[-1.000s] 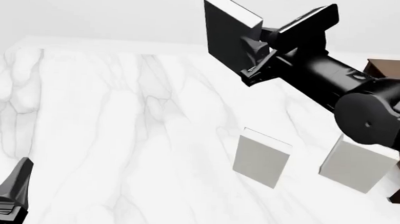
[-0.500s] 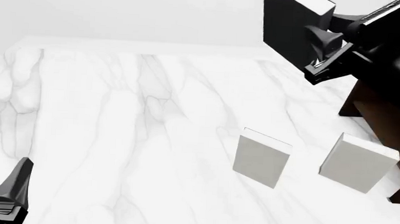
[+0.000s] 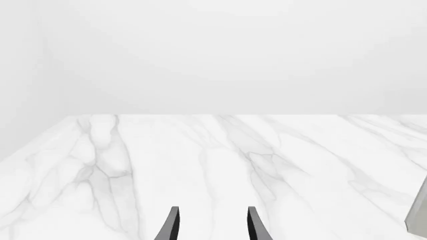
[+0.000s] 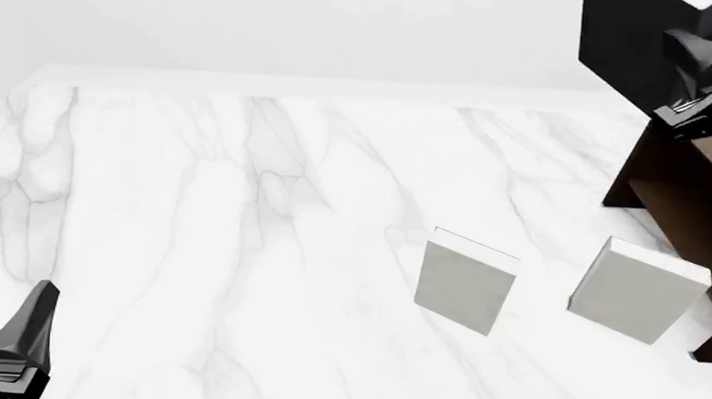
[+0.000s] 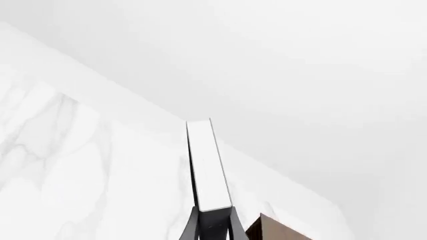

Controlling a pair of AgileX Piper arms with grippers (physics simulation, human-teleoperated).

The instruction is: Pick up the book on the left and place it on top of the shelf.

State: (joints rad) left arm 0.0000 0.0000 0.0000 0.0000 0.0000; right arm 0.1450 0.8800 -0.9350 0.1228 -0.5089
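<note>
Book: I have the book (image 4: 620, 40) high in the air at about 1 o'clock of the front view, upright, dark cover facing me; the right wrist view shows its white page edge (image 5: 207, 165) straight ahead between the fingers.
Change: over the last second I carried it from near 12 o'clock, above the middle of the table, across to the far right edge of the view, and the right arm has mostly slid out of frame with it.
Meaning: I judge the lift is done and the carry nearly so; the book now hangs above the near-left corner of the shelf (image 4: 685, 194), not yet resting on it.
Right hand: the right hand (image 4: 702, 67) is pinching the book at its lower right part, fingers pressed onto both covers, book sticking up and to 11 o'clock from the grip.
Shelf: dark brown, at 3 o'clock, just below the hand; a brown corner also shows in the wrist view (image 5: 280, 230).
Left hand: the left hand (image 3: 211, 225) sits idle at 7 o'clock, fingers spread, holding nothing.
Bystanders: two pale books (image 4: 464, 280) and (image 4: 638, 289) stand on the table (image 4: 207, 247) at 5 o'clock, well below the carried book.
Next: I would move a little further right, then lower.
</note>
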